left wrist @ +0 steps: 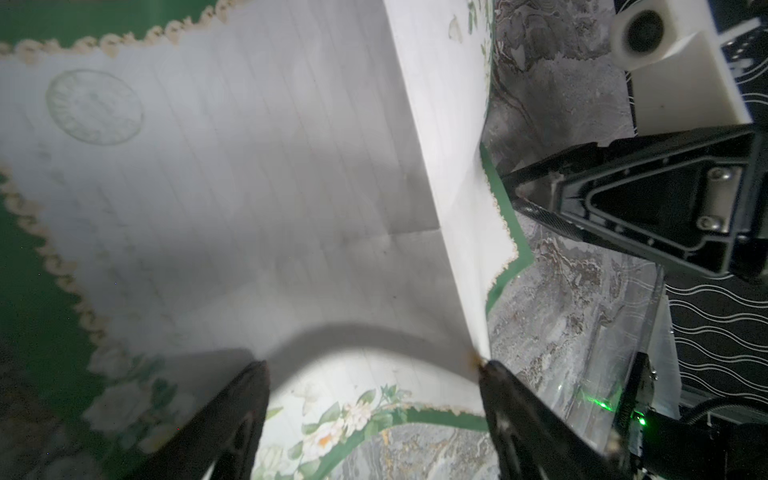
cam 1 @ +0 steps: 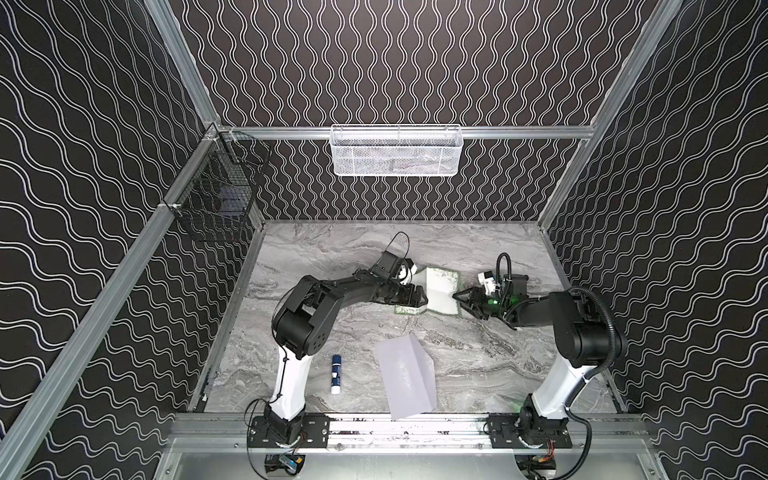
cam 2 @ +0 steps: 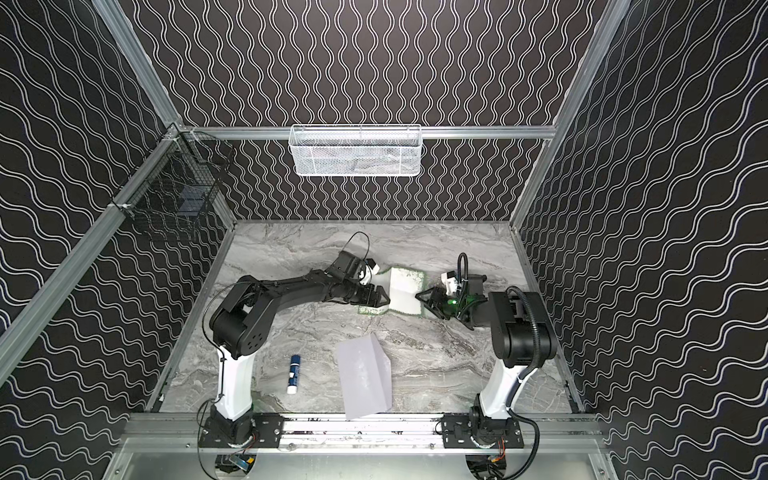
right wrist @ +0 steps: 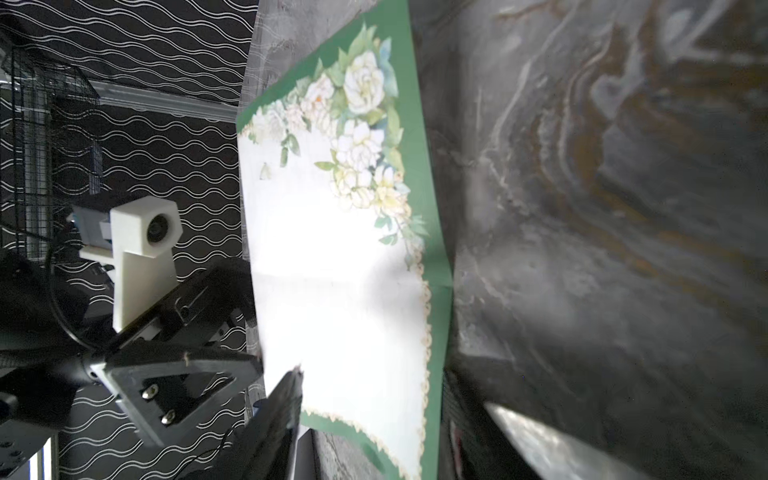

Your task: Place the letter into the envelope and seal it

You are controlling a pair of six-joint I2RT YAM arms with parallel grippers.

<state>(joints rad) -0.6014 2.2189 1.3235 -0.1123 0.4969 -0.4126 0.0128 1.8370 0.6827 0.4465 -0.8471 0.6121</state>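
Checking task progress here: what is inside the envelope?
The envelope hides its own inside; nothing pokes out. The letter sits outside it, farther back, partly folded upward.

Both top views look steeply down from high above the near edge, taking in the whole table (cam 1: pixel 478 353) almost identically. The two wrist cameras face each other at close range, sharing the letter (left wrist: pixel 249 187).

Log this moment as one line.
letter: part lifted | left gripper: open over its middle | right gripper: open at its right edge | envelope: near front, without letter | glue stick: beside envelope
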